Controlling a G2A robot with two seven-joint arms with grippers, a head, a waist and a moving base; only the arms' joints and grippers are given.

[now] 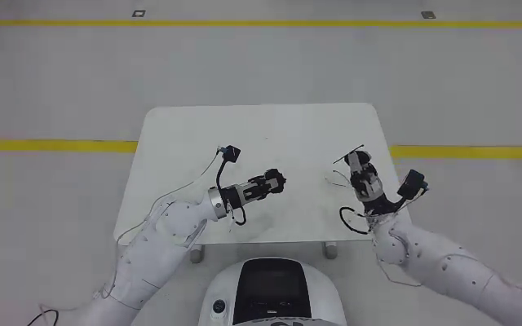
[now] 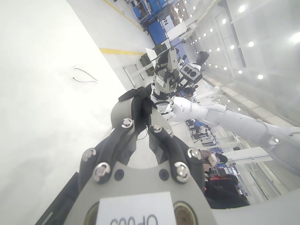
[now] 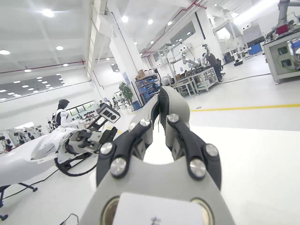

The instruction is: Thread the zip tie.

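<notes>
Black-wrapped left gripper: hovering above the near middle of the table, pointing across towards the other arm, fingers pressing together at the tips. Not possible to tell whether anything is lying between them.
Grey right gripper: hanging over the right side of the table, fingers closing tight on the zip tie.
Zip tie: thin and black, sitting pinched between the right gripper's fingers. Showing in the top view as a short dark line lying crosswise at the fingertips. Trailing a short end back down between the fingers in the right wrist view.
Spacing of the grippers: standing well apart, with the zip tie touching nothing of the left gripper.
Loose strand: thin, dark and bent, lying flat on the table top in the space between the two grippers. Resting nearer the right one and touching neither.
Table: white, with rounded corners, bearing the loose strand on its right half.
Floor: pale grey, carrying one yellow stripe showing on both sides of the table. Carrying a second yellow stripe running parallel, well beyond the far edge.
</notes>
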